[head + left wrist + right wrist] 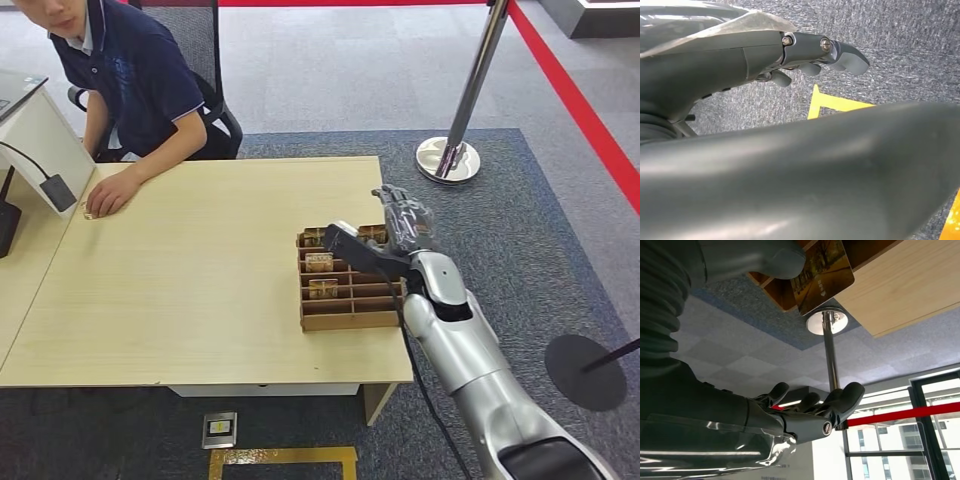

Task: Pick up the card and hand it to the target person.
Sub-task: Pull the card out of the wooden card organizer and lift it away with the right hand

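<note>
The right hand (pixel 400 225), fingers spread and holding nothing, hovers over the tray (pixel 349 312) at the surface (pixel 189 290) edge at 3 o'clock, where a card (pixel 822 275) stands slotted; a misjudged pinch could jam neighbouring cards, before the person (pixel 143 80) at 11 o'clock.

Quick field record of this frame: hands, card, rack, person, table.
right hand: over the far right corner of the rack, fingers spread apart, holding nothing
left hand: hanging over carpet, holding nothing
card: standing in the rack, beside the right thumb, not gripped
rack: brown, slotted, at the table's right edge, several cards in it
person: seated at the far left corner, one hand on the table
</note>
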Action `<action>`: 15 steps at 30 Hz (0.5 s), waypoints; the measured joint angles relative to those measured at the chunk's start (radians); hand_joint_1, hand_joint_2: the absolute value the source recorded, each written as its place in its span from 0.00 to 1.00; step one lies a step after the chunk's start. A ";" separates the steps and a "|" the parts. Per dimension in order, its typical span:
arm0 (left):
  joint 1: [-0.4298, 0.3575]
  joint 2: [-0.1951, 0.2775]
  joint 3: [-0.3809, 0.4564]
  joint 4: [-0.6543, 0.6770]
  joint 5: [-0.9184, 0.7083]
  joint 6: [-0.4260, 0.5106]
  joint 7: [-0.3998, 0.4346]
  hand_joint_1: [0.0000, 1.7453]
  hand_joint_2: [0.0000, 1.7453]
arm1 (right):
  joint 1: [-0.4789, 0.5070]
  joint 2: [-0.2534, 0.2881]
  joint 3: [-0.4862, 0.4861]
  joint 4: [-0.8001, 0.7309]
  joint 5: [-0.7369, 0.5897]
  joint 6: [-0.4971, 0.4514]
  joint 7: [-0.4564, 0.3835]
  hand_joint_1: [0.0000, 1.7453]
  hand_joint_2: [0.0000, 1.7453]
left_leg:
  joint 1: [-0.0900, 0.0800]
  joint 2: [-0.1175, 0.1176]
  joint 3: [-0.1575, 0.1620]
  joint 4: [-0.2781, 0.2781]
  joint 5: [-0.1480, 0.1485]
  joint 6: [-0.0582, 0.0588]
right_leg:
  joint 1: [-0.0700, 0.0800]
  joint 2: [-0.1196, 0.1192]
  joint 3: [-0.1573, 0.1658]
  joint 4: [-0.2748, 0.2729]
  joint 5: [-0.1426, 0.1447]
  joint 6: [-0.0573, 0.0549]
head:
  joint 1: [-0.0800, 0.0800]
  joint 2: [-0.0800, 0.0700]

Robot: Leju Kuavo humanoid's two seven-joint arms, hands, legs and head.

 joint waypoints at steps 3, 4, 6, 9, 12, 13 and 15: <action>0.000 0.000 0.000 0.000 -0.001 0.000 0.000 0.00 0.00 | -0.007 0.003 0.000 0.020 0.000 0.002 0.002 0.37 1.00 | 0.000 0.000 0.000 0.000 0.000 0.000 | 0.000 0.000 0.000 0.000 0.000 0.000 | 0.000 0.000; 0.000 0.000 0.000 0.000 0.000 0.000 0.000 0.00 0.00 | -0.011 0.005 0.000 0.029 0.000 0.002 0.003 0.36 1.00 | 0.000 0.000 0.000 0.000 0.000 0.000 | 0.000 0.000 0.000 0.000 0.000 0.000 | 0.000 0.000; 0.000 0.000 0.000 0.000 0.000 0.000 0.000 0.00 0.00 | -0.021 0.008 -0.001 0.049 0.000 0.003 0.004 0.34 1.00 | 0.000 0.000 0.000 0.000 0.000 0.000 | 0.000 0.000 0.000 0.000 0.000 0.000 | 0.000 0.000; 0.000 0.000 0.000 0.000 0.002 0.000 0.000 0.00 0.00 | -0.037 0.014 -0.003 0.079 -0.001 0.002 0.002 0.37 1.00 | 0.000 0.000 0.000 0.000 0.000 0.000 | 0.000 0.000 0.000 0.000 0.000 0.000 | 0.000 0.000; 0.000 0.000 0.000 0.000 0.002 0.000 0.000 0.00 0.00 | -0.055 0.019 -0.008 0.113 -0.005 0.000 0.000 0.42 1.00 | 0.000 0.000 0.000 0.000 0.000 0.000 | 0.000 0.000 0.000 0.000 0.000 0.000 | 0.000 0.000; 0.000 0.000 0.000 0.000 0.002 0.000 0.000 0.00 0.00 | -0.061 0.021 -0.009 0.125 -0.007 -0.001 0.000 0.43 1.00 | 0.000 0.000 0.000 0.000 0.000 0.000 | 0.000 0.000 0.000 0.000 0.000 0.000 | 0.000 0.000; 0.000 0.000 0.000 0.000 0.003 0.000 0.000 0.00 0.00 | -0.069 0.024 -0.010 0.146 -0.009 -0.002 -0.001 0.42 1.00 | 0.000 0.000 0.000 0.000 0.000 0.000 | 0.000 0.000 0.000 0.000 0.000 0.000 | 0.000 0.000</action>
